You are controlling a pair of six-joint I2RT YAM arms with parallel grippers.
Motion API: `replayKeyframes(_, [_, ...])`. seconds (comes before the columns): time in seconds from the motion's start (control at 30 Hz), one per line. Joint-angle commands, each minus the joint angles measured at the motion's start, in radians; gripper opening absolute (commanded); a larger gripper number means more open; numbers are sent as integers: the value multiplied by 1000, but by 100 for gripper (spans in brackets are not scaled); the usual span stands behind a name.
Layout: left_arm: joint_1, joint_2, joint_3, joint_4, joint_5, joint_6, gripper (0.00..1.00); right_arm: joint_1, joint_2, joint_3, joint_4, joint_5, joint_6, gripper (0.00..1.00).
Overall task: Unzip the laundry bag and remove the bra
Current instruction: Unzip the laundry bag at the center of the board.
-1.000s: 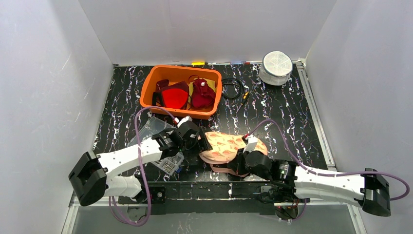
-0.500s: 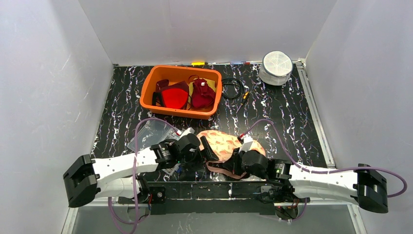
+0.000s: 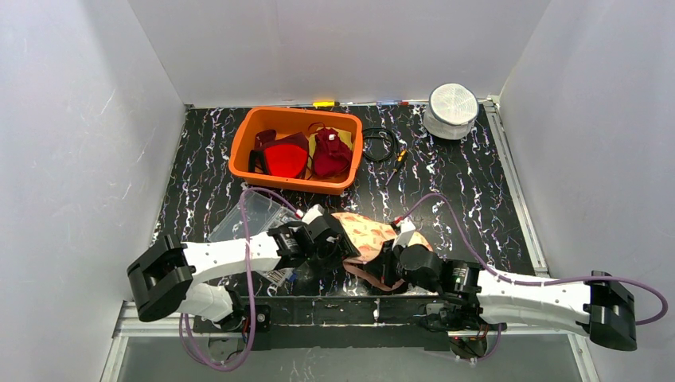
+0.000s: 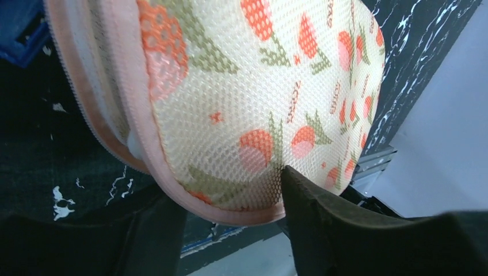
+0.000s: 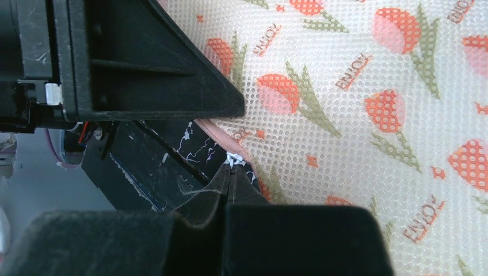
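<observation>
black marbled table (image 3: pixel 477 183): cream mesh laundry bag (image 3: pixel 368 235), tulip-printed, pink-trimmed.

Laundry bag (image 4: pixel 259 86) cut off in both wrist views, contents unseen, white tab (image 5: pixel 235 159) too small to identify

orange bin (image 3: pixel 291 182) blocks back left, laundry bag (image 3: pixel 368 235) fills near ctr, open lane right of bag

black marbled table (image 3: pixel 470 191) bears an orange bin (image 3: pixel 238 155), laundry bag (image 3: pixel 368 232), cable (image 3: pixel 380 143), white canister (image 3: pixel 452 110).
</observation>
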Motion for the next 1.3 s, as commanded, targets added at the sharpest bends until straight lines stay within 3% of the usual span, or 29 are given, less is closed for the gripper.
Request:
replayKeyframes(0.0, [2, 2, 47, -59, -89, 7, 47, 4, -33, 7, 1, -6, -8, 1])
replayKeyframes(0.23, [5, -33, 44, -119, -151, -1, 17, 3, -74, 16, -81, -3, -7, 1])
replayKeyframes(0.4, [5, -73, 52, -181, -189, -8, 0, 4, -97, 30, -136, 9, -2, 1])
replayKeyframes(0.93, [19, -245, 17, -322, -335, -14, 0, 3, -154, 63, -259, 61, 36, 1])
replayKeyframes(1.13, [48, -236, 26, -289, -286, 105, 0, 4, -167, 48, -306, 109, 74, 1])
replayKeyframes(1.27, [128, -194, 36, -235, -147, 228, 0, 3, -181, 24, -296, 104, 74, 1])
